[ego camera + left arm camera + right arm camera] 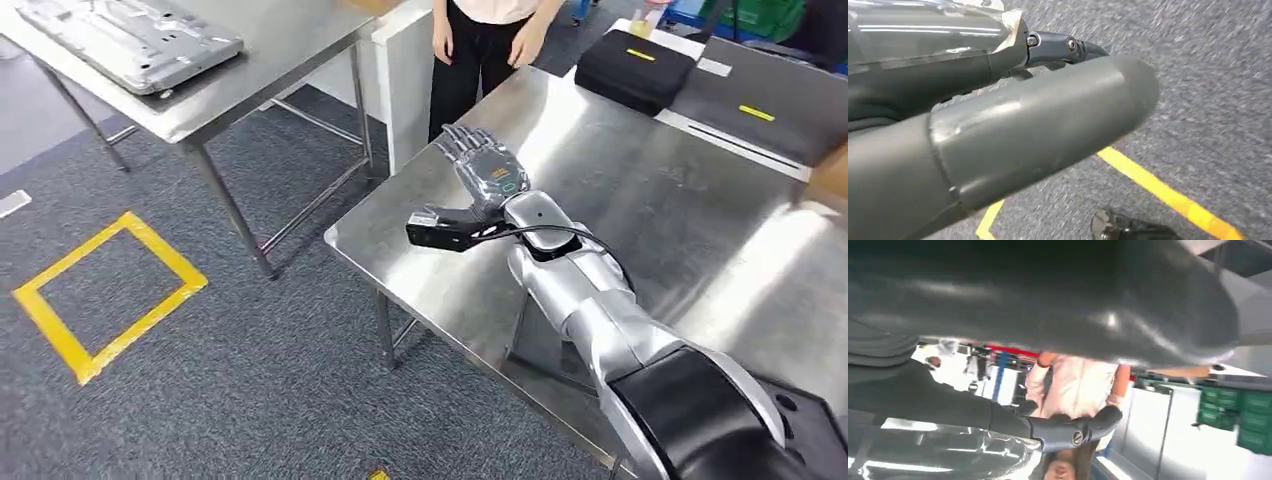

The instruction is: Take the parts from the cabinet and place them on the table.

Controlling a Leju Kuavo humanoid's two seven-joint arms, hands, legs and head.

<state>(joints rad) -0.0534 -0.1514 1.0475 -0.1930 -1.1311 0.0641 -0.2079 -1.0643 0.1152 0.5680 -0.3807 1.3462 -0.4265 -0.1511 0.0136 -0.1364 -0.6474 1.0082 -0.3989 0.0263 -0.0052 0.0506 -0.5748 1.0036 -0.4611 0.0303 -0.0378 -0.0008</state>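
Observation:
My right hand reaches out over the steel table, flat, with its fingers spread and nothing in it. In the right wrist view its thick thumb and a dark finger stand apart, with a person in a pale top behind them. My left hand hangs over the grey carpet, thumb and a dark finger extended, and nothing shows between them. A large grey metal part lies on a second steel table at the far left.
A person in a pale top stands at the far end of my table. A black case sits at the table's far side. A brown box is at the right edge. Yellow tape marks a square on the carpet.

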